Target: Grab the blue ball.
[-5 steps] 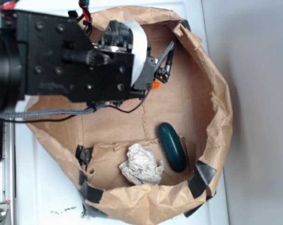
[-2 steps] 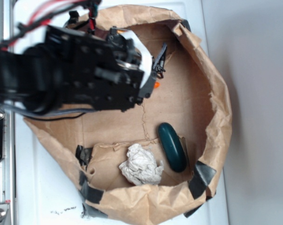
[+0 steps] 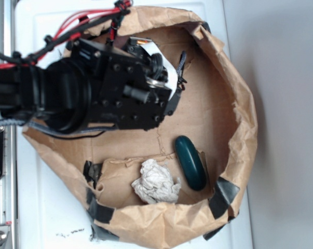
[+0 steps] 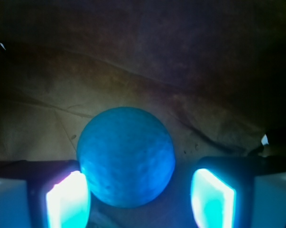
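Note:
In the wrist view the blue ball fills the centre, round and matte, resting on brown paper. My gripper is open around it. The left pad is close against the ball's side, while the right pad stands apart with a dark gap. In the exterior view the black arm and gripper hang over the upper left of the paper bag, and the ball is hidden beneath them.
A dark teal oval object lies in the bag's lower right, with a crumpled white paper wad to its left. The bag's raised walls, patched with black tape, ring the area. White table surface surrounds it.
The arm has tilted and shifted down over the bag's upper left. The small orange piece that showed by the fingers earlier is now covered.

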Motion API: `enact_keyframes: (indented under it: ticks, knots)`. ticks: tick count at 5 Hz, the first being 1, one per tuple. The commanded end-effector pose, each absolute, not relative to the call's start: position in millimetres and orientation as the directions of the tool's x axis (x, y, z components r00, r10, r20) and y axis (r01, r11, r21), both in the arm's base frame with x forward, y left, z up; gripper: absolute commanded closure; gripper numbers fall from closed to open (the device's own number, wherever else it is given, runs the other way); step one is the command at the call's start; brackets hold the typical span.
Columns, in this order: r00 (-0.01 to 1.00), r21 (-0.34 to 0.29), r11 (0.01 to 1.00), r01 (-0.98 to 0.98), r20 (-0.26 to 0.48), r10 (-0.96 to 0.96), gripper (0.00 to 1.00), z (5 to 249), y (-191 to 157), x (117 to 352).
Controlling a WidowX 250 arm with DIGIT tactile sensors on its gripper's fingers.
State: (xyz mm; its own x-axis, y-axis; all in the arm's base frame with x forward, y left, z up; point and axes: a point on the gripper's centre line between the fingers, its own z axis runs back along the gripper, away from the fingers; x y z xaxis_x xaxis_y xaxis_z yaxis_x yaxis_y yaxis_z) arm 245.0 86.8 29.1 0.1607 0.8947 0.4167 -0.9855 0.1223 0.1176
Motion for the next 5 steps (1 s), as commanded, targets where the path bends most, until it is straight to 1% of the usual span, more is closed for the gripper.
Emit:
enact_keyframes:
  ticks: [1,3,4,5]
  knots:
    - [0.146,0.043,0.142,-0.989,0.439,0.886,1.0,53,90,239]
    - [0.15,0.039,0.148,-0.988,0.425,0.893,1.0,58,90,241]
    - [0.163,0.002,0.177,-0.984,0.401,0.901,1.0,66,91,245]
    - [0.187,-0.066,0.218,-0.974,0.32,0.929,1.0,92,89,248]
